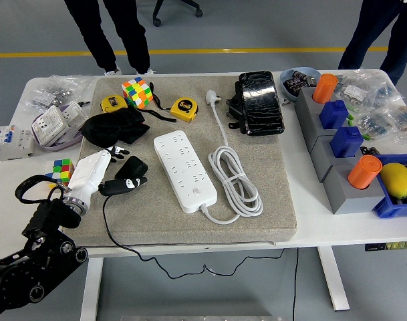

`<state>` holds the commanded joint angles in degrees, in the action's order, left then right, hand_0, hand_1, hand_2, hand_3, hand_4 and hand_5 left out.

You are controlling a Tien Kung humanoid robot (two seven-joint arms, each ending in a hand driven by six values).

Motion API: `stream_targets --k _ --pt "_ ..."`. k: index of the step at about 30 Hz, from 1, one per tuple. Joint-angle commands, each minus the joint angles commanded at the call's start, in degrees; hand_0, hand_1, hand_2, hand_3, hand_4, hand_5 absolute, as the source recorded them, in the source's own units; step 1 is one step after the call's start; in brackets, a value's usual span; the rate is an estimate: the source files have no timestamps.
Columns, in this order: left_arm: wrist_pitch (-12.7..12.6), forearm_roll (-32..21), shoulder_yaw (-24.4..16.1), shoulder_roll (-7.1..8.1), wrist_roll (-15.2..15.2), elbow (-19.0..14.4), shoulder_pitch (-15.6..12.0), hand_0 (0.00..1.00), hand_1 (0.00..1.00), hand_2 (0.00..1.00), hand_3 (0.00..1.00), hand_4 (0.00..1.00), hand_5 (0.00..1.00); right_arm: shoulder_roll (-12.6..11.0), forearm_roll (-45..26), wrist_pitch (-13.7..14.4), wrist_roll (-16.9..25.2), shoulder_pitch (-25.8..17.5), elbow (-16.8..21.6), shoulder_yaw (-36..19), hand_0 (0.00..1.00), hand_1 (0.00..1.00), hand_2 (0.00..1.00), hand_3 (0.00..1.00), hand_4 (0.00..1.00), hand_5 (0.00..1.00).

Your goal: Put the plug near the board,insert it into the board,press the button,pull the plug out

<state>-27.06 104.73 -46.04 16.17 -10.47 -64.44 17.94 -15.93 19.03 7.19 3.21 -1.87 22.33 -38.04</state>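
On the grey mat [256, 221] left of one white power strip [184, 170], one black plug [129, 168] pinched in left hand [96, 171] fingers [126, 183], bare mat between them, two tape measures [183, 106] beyond.

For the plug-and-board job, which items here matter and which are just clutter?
Job: black plug with the left robot hand on it; white power strip, its button at the near end.

Clutter: Rubik's cube, yellow tape measure, black cloth, coiled white cable, lemon.
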Motion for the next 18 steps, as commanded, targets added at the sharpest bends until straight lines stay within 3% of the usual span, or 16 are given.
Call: stream_targets --k 4,5,10,11,16,17,18 --pt "0.01 -0.38 0.64 -0.23 -0.31 0.42 0.72 0.659 0.634 0.665 0.728 0.998 0.486 -0.03 -0.10 0.03 0.01 0.05 -0.06 0.04 0.569 0.648 0.631 0.540 0.924 0.489" --pt "0.02 -0.34 0.82 -0.29 -0.40 0.55 0.89 0.586 0.563 0.610 0.705 0.998 0.462 -0.06 -0.11 0.03 0.03 0.06 -0.05 0.02 0.569 0.648 0.630 0.540 0.924 0.488" --pt "0.03 -0.47 1.16 -0.52 -0.80 1.18 1.32 0.586 0.563 0.610 0.705 0.998 0.462 -0.08 -0.03 0.10 0.10 0.13 -0.02 -0.14 0.569 0.648 0.630 0.540 0.924 0.488" --pt "0.00 -0.53 1.21 -0.54 -0.83 1.31 1.39 0.502 0.522 0.555 0.632 0.973 0.358 -0.07 -0.02 0.11 0.11 0.14 -0.02 -0.13 0.569 0.647 0.630 0.541 0.924 0.487" --pt "-0.55 -0.76 1.36 -0.51 -0.73 1.69 1.57 0.502 0.522 0.555 0.632 0.973 0.358 -0.06 0.03 0.12 0.18 0.13 0.04 -0.14 0.569 0.647 0.630 0.541 0.924 0.487" --pt "-0.57 -0.84 1.35 -0.50 -0.82 1.76 1.57 0.421 0.477 0.527 0.572 0.943 0.337 -0.07 0.02 0.12 0.18 0.10 0.03 -0.08 0.571 0.648 0.630 0.540 0.924 0.487" --pt "-0.58 -0.87 1.34 -0.49 -0.89 1.78 1.55 0.421 0.477 0.527 0.572 0.943 0.337 -0.08 0.02 0.12 0.18 0.09 0.03 -0.07 0.571 0.648 0.630 0.540 0.924 0.487"
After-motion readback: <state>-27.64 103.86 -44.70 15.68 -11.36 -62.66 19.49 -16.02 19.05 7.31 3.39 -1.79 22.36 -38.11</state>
